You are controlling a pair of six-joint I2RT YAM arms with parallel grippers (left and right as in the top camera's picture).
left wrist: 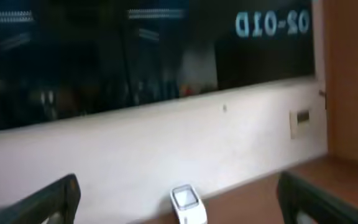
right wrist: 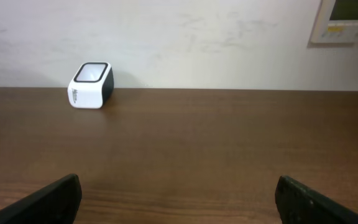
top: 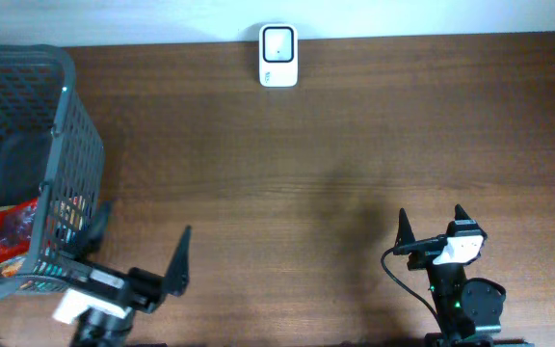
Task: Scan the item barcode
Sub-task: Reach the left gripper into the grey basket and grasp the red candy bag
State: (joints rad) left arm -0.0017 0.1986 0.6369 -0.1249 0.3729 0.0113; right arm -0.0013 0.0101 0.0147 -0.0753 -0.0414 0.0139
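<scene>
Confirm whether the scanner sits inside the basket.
No, the scanner stands on the bare table, well apart from the basket.

Brown wooden table, dark mesh basket at its left edge. Pale wall behind far edge, control panel mounted high right. Left wrist view: dark window with mirrored lettering, small wall plate.
</scene>
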